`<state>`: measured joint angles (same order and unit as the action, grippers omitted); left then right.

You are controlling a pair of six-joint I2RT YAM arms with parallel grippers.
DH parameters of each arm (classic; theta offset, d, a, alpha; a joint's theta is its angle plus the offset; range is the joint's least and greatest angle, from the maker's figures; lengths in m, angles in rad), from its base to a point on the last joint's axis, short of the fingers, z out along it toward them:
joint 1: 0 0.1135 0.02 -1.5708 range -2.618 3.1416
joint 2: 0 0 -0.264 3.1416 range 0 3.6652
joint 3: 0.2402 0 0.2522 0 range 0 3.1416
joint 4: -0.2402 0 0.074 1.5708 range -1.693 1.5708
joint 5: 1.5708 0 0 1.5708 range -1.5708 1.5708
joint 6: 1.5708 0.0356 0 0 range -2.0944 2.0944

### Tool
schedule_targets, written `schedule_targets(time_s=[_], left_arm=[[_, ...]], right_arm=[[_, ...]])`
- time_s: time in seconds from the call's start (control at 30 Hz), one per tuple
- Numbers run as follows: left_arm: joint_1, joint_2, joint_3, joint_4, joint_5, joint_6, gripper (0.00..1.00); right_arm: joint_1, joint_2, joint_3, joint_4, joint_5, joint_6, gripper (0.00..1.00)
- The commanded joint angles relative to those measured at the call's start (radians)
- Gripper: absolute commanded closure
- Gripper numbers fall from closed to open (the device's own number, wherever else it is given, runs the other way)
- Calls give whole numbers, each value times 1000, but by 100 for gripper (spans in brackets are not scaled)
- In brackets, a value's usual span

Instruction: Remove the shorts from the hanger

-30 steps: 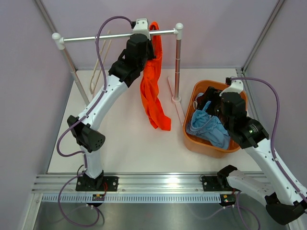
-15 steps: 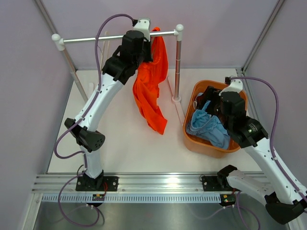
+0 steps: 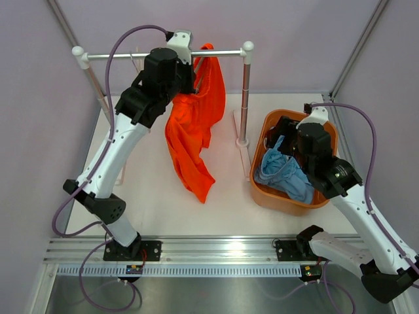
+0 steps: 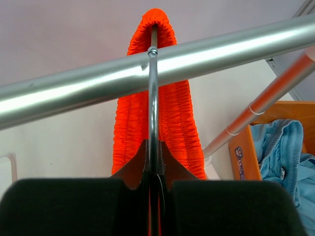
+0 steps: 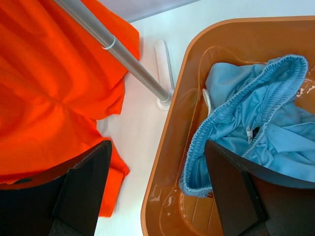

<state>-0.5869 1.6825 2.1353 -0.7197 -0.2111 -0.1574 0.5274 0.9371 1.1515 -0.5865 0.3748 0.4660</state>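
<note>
The orange shorts (image 3: 190, 131) hang by their gathered waistband on a hanger whose metal hook (image 4: 153, 88) sits over the rack's silver rail (image 3: 118, 55). My left gripper (image 3: 185, 64) is up at the rail, shut on the hook's wire (image 4: 153, 157), with the orange shorts (image 4: 177, 118) just beyond it. The light blue shorts (image 3: 285, 173) lie crumpled in the orange basket (image 3: 262, 190). My right gripper (image 3: 285, 134) is open and empty above the basket's left rim (image 5: 167, 162), with the light blue shorts (image 5: 256, 113) under its right finger.
The rack's right post (image 3: 244, 98) stands between the orange shorts and the basket, with its foot on the table (image 5: 165, 101). The left post (image 3: 98, 91) slants down at the far left. Pale lavender walls close in both sides and the back.
My left gripper has moved left along the rail and slightly up, taking the hanger with it. The orange shorts have swung left. The right arm has barely moved.
</note>
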Motion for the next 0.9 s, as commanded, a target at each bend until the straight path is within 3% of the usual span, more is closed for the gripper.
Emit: schedule_targets(time_s=[0.0, 0.17, 0.3, 0.47, 0.67, 0.87], left_arm=[[-2, -70, 6, 78, 41, 56, 100], [-1, -87, -15, 97, 56, 73, 100], [-1, -66, 35, 17, 76, 82, 100], [-19, -113, -11, -41, 75, 81, 100], [-88, -251, -247, -25, 32, 68, 100], [-160, -385, -468, 20, 36, 39, 100]], right_arm=[[-4, 9, 19, 43, -4, -13, 15], [-3, 6, 19, 39, -8, -15, 15], [-3, 3, 22, 37, -11, -21, 15], [-3, 25, 43, 37, -71, -38, 17], [14, 124, 118, 4, -181, -32, 22], [167, 222, 203, 1, -81, -18, 23]])
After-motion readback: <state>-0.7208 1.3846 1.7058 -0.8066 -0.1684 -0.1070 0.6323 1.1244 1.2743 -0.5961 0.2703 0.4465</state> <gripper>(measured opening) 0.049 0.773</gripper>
